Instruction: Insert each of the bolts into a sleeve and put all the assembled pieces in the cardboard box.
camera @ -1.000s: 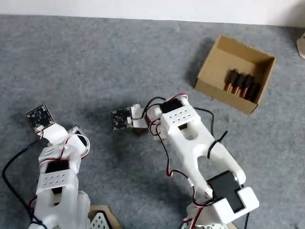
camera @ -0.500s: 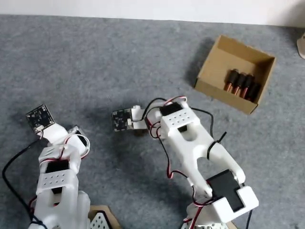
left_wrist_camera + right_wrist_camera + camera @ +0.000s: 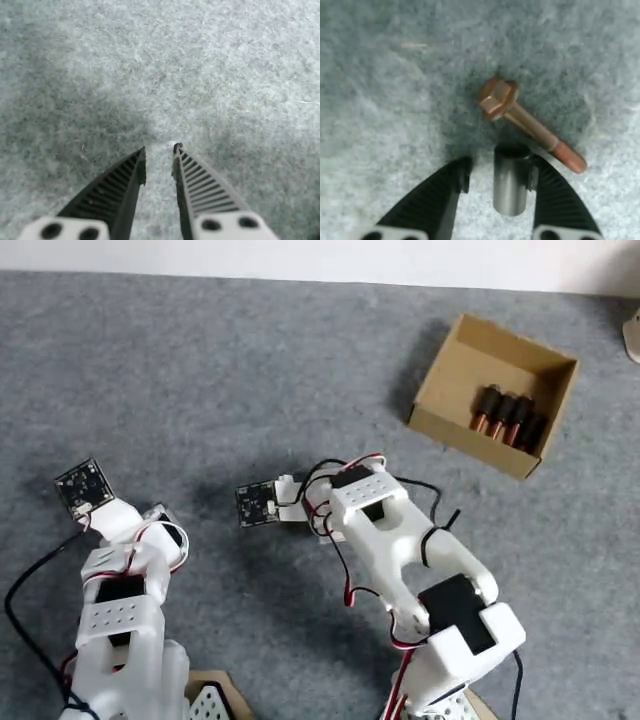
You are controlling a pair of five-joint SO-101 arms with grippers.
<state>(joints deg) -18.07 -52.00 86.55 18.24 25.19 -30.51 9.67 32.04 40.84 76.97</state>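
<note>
Right wrist view: the right tool (image 3: 498,169) has its fingers apart around a short dark sleeve (image 3: 511,182), which sits close against one finger and clear of the other on the grey surface (image 3: 380,100). A copper bolt (image 3: 530,125) lies just beyond the sleeve's mouth. Both look stiff, light and smooth, so the sleeve is probably best pinched across its middle. The left tool (image 3: 159,150) hovers narrowly apart, empty. Assembled pieces (image 3: 508,416) lie in the cardboard box (image 3: 440,405).

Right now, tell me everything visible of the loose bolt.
The bolt looks like copper-coloured metal: a flanged hexagonal head, a smooth shank and a slightly redder end section. It lies flat and slanted on the grey felt, loose, with nothing gripping it. Its shank passes just beyond the end of the dark sleeve; whether they touch is unclear.
</note>
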